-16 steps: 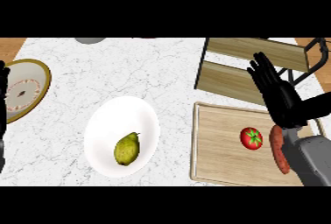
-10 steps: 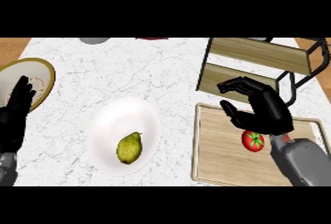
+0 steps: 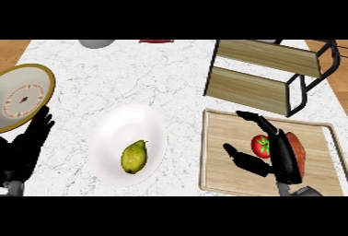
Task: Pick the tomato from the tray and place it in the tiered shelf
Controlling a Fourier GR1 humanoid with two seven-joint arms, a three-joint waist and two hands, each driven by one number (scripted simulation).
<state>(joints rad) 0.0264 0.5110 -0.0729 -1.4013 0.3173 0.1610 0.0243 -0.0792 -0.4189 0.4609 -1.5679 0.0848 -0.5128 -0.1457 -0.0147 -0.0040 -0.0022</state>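
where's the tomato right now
In the head view, the round red tomato sits on the wooden tray at right, between the right robot hand's thumb and fingers.

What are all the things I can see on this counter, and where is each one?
tomato: one, red with green stem, on the wooden tray, between the right hand's thumb and fingers
sausage: one, reddish brown, on the tray, right of the tomato
wooden tray: one, light wood, lower right
tiered shelf: one, wooden boards in a black frame, upper right
pear: one, yellow-green, on the white plate
white plate: one, centre
gold-rimmed plate: one, left edge
grey object: one, top edge, partly cut off
left hand: black, lower left, open
right hand: black, curling around the tomato
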